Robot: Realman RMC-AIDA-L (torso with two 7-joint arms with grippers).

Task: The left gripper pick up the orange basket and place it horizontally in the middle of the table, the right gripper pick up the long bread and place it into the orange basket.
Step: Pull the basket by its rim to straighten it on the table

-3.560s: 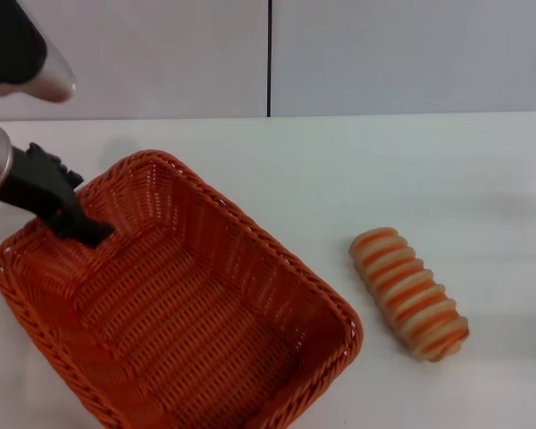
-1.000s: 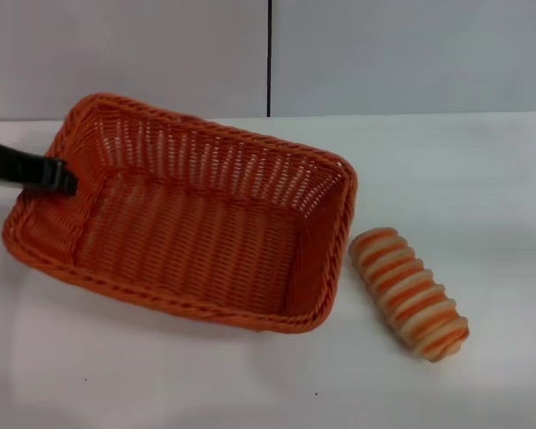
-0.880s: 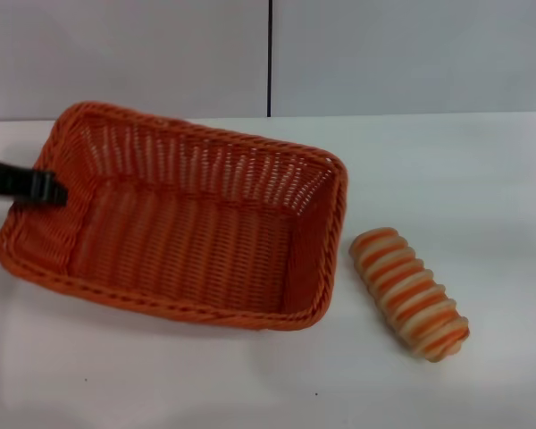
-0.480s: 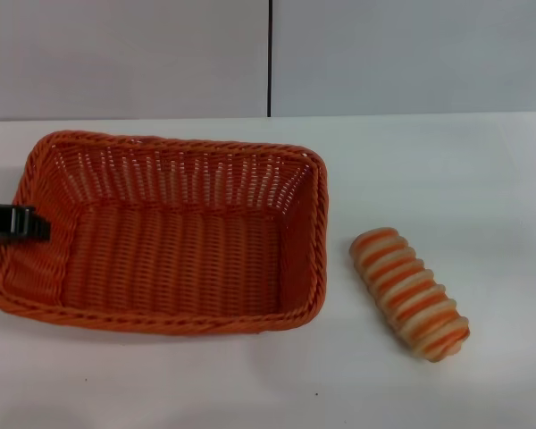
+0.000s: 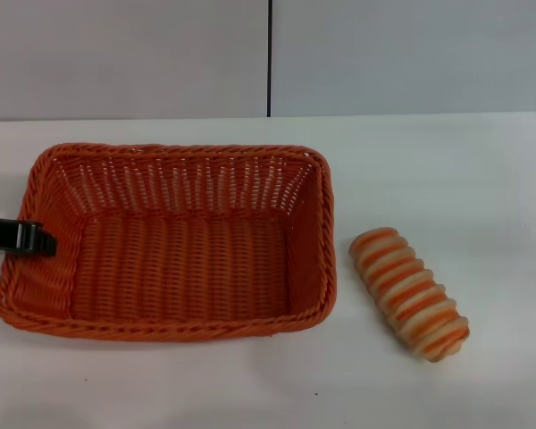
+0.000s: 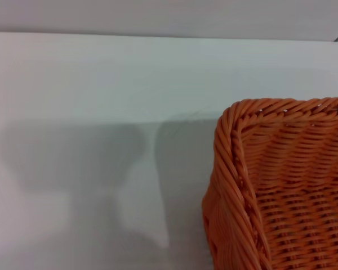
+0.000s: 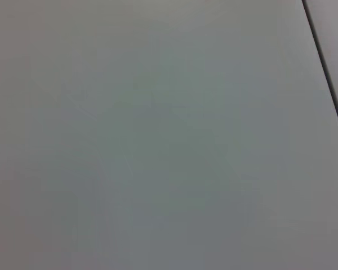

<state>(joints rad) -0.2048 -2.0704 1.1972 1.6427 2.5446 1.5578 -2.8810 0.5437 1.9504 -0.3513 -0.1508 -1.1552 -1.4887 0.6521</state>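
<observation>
The orange basket lies flat and lengthwise across the white table, left of centre, and it is empty. My left gripper reaches in from the left edge of the head view, its dark tip clamped over the basket's left short rim. One corner of the basket shows at the right of the left wrist view. The long bread, striped cream and orange, rests on the table just right of the basket, angled toward the front right. The right gripper is out of view.
A grey wall with a dark vertical seam stands behind the table. Bare tabletop extends behind the basket, to the right of the bread and along the front edge. The right wrist view holds only a plain grey surface.
The basket has swung from a diagonal, tilted pose to level and horizontal on the table, carried by my left gripper. In the last half second it shifted slightly right and forward. The bread has not moved.
</observation>
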